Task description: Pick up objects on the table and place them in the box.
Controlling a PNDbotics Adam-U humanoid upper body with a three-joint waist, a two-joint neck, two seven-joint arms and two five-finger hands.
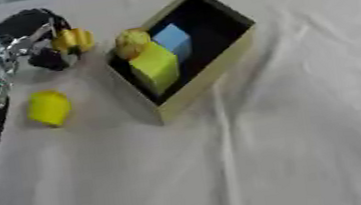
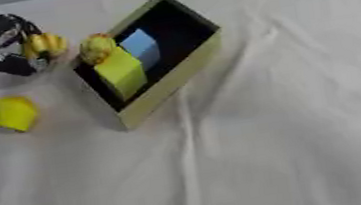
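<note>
Left eye view: a small yellow object [image 1: 75, 39] was clamped in the left hand [image 1: 39, 46] beside the box [image 1: 215, 72]; a rim strike could have spilled it.

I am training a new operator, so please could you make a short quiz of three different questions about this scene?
1. True or false: the left hand has its fingers curled round a small yellow object.
2. Which items lie inside the box? A) a yellow block and a blue block B) two red balls C) nothing
3. Fill in: one yellow piece lies on the cloth to the ____ of the box, as the robot sees it.

Key:
1. True.
2. A: the yellow block and the blue block. A rounded yellow thing sits at the box's far-left edge.
3. Left.
</note>
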